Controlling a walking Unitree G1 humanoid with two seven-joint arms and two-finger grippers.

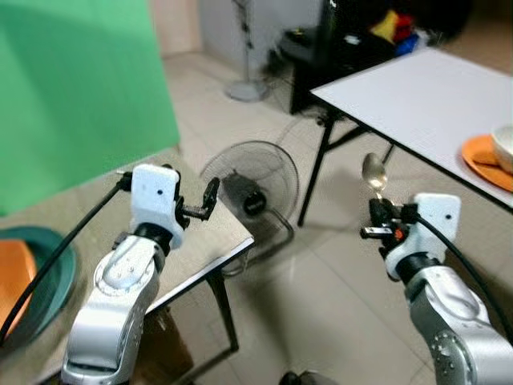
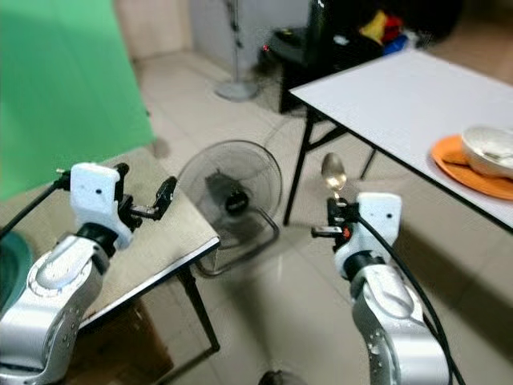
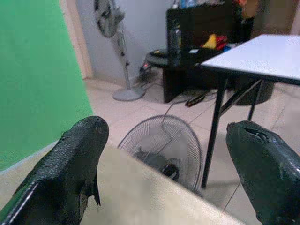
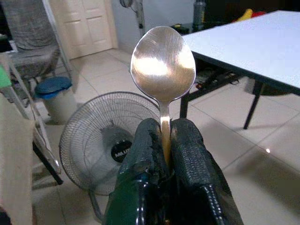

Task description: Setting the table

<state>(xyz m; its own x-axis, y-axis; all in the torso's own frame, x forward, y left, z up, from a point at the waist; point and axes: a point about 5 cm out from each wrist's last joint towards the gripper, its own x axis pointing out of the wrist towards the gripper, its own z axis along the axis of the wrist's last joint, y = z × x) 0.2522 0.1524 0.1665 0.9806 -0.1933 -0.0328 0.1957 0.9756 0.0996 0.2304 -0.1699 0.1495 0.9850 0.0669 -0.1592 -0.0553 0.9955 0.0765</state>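
Two tables framed the scene: the white table [image 1: 417,96] stood off to the robot's right, the beige table [image 2: 152,233] sat under its left arm, and open tiled floor lay between them. A floor fan [image 1: 250,191] rested on those tiles just beside the beige table's corner. On the white table's far right edge waited an orange plate [image 2: 457,160] with a white bowl [image 2: 489,151] sitting on it, so the place setting was partly laid already.

And there was the right gripper [image 4: 164,140], fingers pinched tight on the spoon [image 4: 163,65], gripping the handle low with the bowl of the spoon standing straight up. It hung over the floor, well apart from the white table. The left gripper [image 1: 196,210] hovered above the beige table's corner, fingers [image 3: 70,164] spread wide, nothing between them.

The step in hand looked like carrying the spoon across. To do it well, the robot would want to keep that pinch firm, steer clear of the table's black legs, tip the spoon flat only once above the white top, and lay it just beside the orange plate, not on it.
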